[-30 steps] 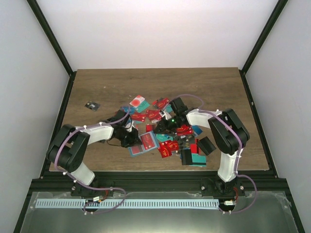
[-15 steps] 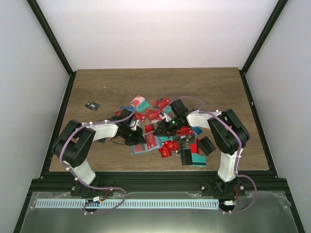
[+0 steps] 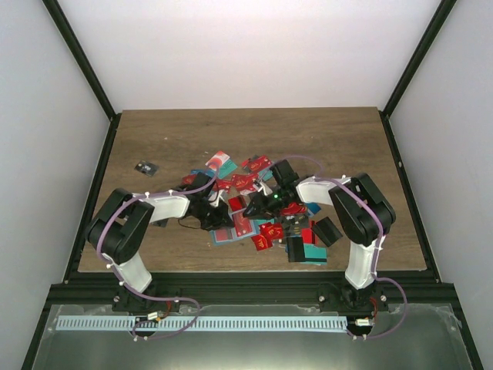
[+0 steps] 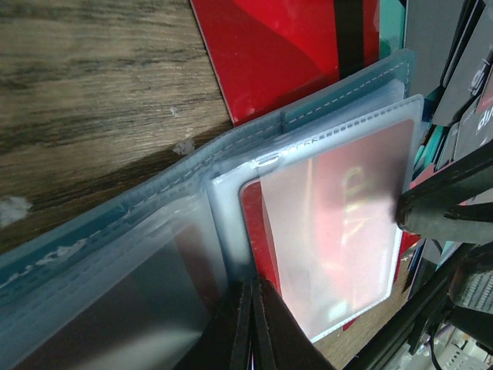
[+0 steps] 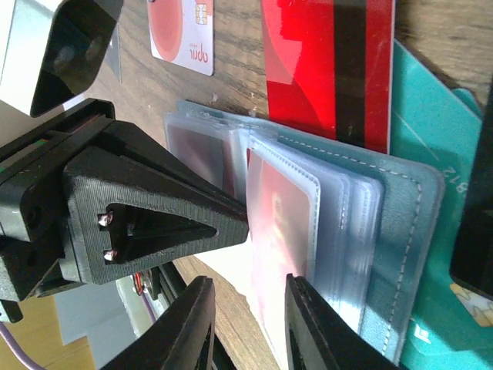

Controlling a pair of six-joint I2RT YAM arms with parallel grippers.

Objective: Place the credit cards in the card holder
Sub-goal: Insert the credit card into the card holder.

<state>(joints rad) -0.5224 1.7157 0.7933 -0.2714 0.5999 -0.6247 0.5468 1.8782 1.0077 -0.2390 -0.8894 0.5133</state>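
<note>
Left arm is sitting further right, left pincer (image 4: 250,324) clamping a floppy sleeve of the teal-blue bifold card holder (image 4: 115,231), open on the wooden desk (image 4: 77,77). Right pincer (image 5: 250,281) is standing apart, straddling the stiff, slick red card (image 5: 277,208); edge-pinching is looking best.

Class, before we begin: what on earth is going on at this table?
Two robot arms are working on a card holder that lies open among loose cards on the table. The left arm's fingers are shut on its clear pockets. A red card sits in one pocket, between the right arm's fingers, which stand open.
</note>
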